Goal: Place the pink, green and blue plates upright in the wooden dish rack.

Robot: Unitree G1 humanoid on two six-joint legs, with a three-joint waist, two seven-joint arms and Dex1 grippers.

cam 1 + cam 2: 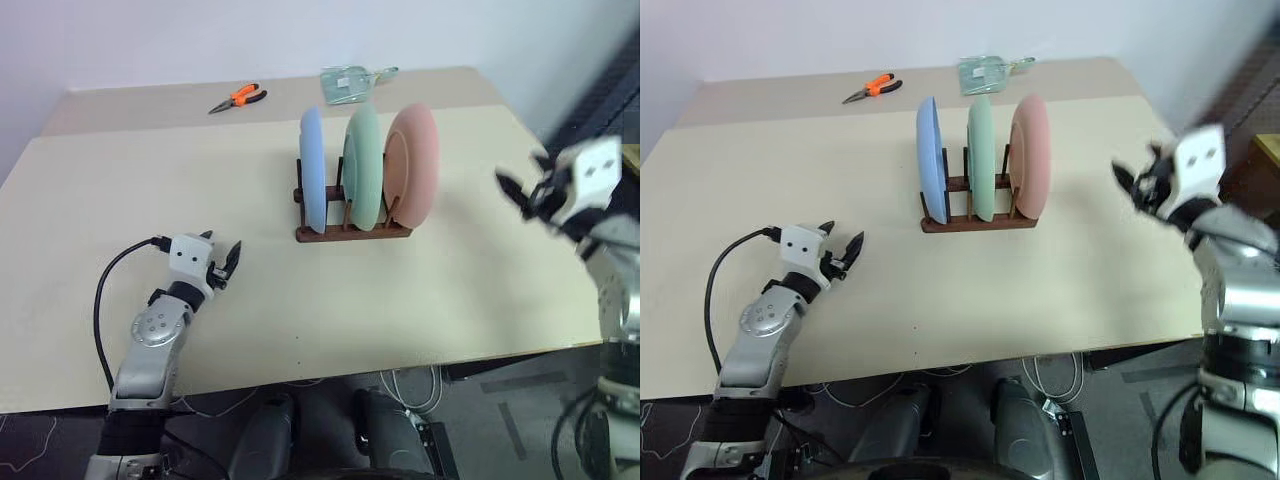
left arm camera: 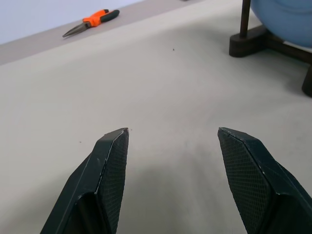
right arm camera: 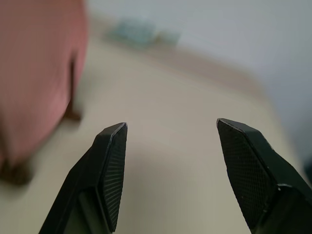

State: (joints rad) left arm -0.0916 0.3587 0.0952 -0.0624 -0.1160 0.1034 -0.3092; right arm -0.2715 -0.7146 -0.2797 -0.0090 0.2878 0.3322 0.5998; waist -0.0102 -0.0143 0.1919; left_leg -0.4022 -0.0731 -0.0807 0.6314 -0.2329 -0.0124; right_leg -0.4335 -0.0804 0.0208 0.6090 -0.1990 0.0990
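All 3 plates are seen upright in rack [image 1: 352, 232]: blue [image 1: 312, 168], green [image 1: 363, 165], pink [image 1: 413, 165]. Both pincers are part open, empty. Rack lies well ahead-right of L pincer [image 1: 223, 262], left of R pincer [image 1: 522, 192]. Risk: pink plate could be clipped by R arm swing, toppled.

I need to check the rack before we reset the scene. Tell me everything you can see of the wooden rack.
The rack is small, dark brown and looks wooden: low base rails with thin upright pegs. It stands flat on the table, mid-table toward the far side. Three plates stand upright on edge in it: blue plate on the robot's left, green plate in the middle, pink plate on the right. Neither gripper touches it.
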